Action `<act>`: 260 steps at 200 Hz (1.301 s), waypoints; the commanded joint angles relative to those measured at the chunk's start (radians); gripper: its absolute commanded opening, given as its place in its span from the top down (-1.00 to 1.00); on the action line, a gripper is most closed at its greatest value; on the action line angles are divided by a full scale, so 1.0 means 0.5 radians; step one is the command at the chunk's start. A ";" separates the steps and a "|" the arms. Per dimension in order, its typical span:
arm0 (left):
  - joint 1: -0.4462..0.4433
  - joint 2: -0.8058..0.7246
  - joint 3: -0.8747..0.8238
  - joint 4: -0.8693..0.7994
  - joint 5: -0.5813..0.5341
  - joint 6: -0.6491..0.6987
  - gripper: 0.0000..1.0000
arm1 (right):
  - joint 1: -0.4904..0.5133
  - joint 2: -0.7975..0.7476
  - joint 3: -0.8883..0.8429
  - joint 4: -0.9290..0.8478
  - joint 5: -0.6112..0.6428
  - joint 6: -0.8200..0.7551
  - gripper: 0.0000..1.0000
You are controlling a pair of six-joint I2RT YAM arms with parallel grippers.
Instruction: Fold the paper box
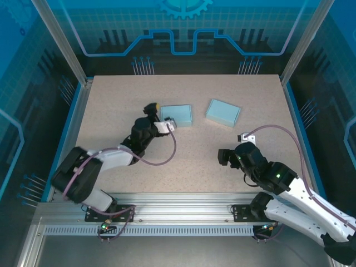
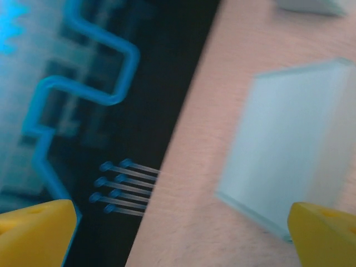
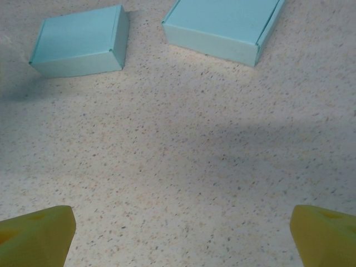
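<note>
Here left hand (image 2: 181,236) gapes wide, seemingly off box (image 2: 295,139).

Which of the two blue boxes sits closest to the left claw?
The left box, right beside the left claw; the other box lies apart, to its right.

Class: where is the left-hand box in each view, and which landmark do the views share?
Top external: left box, about the centre of the picture.
Left wrist: left box, large and blurred, right half.
Right wrist: left box, upper left corner.
Shared landmark: the other box, beside it.
</note>
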 commanded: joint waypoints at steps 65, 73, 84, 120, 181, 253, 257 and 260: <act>0.099 -1.019 -0.363 -0.833 -0.533 -1.534 -0.98 | -0.112 0.153 -0.156 0.671 0.340 -0.790 -1.00; 0.104 -1.073 -0.418 -0.831 -0.509 -1.588 -0.98 | -0.152 0.154 -0.197 0.759 0.322 -0.847 -1.00; 0.106 -1.118 -0.482 -0.824 -0.524 -1.658 -0.98 | -0.223 0.151 -0.259 0.877 0.262 -0.916 -1.00; 0.144 -1.164 -0.644 -0.774 -0.558 -1.784 -0.98 | -0.493 0.116 -0.487 1.264 -0.035 -1.180 -1.00; 0.649 -0.920 -0.903 -0.101 -0.140 -2.153 -0.98 | -0.957 0.099 -0.837 1.849 -0.430 -1.312 -1.00; 0.830 -0.121 -0.901 0.849 0.122 -2.114 -0.98 | -1.134 0.243 -1.001 2.330 -0.534 -1.357 -1.00; 0.829 -0.065 -0.900 0.908 0.135 -2.107 -0.98 | -1.142 0.261 -1.006 2.351 -0.544 -1.353 -1.00; 0.829 -0.023 -0.900 0.956 0.139 -2.101 -0.98 | -1.148 0.276 -1.007 2.367 -0.555 -1.353 -1.00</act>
